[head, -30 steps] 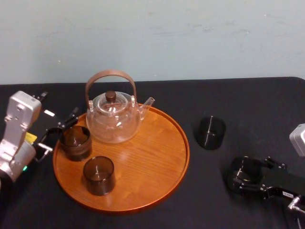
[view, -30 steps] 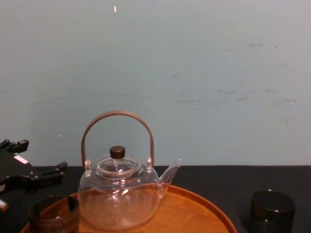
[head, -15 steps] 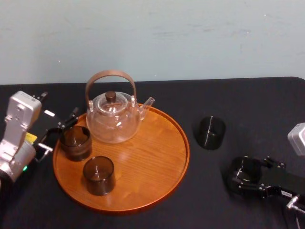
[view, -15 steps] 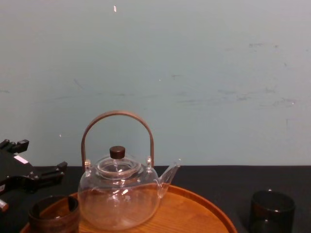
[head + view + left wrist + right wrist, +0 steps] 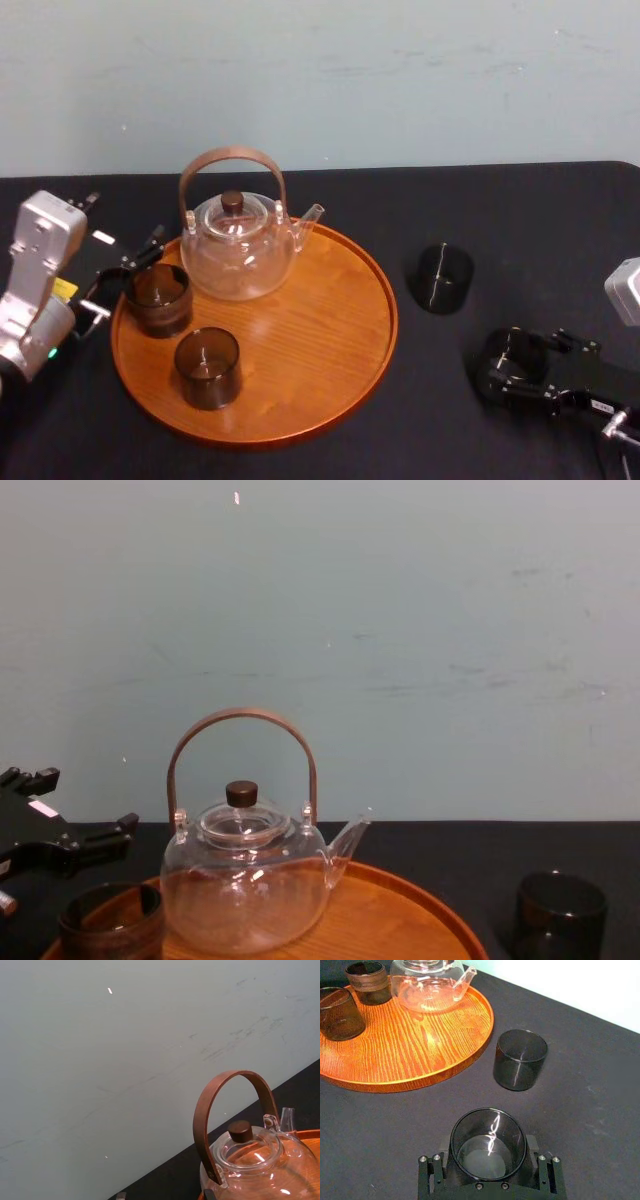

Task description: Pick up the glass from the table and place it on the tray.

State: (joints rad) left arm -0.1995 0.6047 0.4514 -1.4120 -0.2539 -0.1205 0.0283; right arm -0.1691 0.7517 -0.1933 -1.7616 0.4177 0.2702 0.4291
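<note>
Right wrist view first: what is the right pincer (image 5: 488,1146) doing?

— It has the glass (image 5: 488,1132) between its jaws. They look pressed against the tumbler's two sides, so I read it as clamped on the glass, which is upright, mouth up.

Where does that put the glass?

— On the robot's right, over the black desk (image 5: 385,1120) and well apart from the tray (image 5: 420,1055). It is nearer the robot than a second tumbler (image 5: 520,1060), which stands on the cloth near the tray's right rim. Whether the base rests on the desk or hangs just above it, I cannot tell.

And the left pincer (image 5: 122,278)?

— Idle at the tray's left edge, just beside the brown cup (image 5: 158,298), fingers apart.

So which step is in hand?

— By my judgement the grasp is made and the carry to the tray is not yet done.

What does the next move call for?

— A lift high enough to pass the low rim, then a sweep leftward that stays clear of the second tumbler. The teapot (image 5: 238,250) and brown cup take the tray's back left, and another tumbler (image 5: 207,368) its front left, so the bare wood on the right half looks the safest landing. The glass should be kept upright and lowered until its base sits on the wood before the jaws part.
</note>
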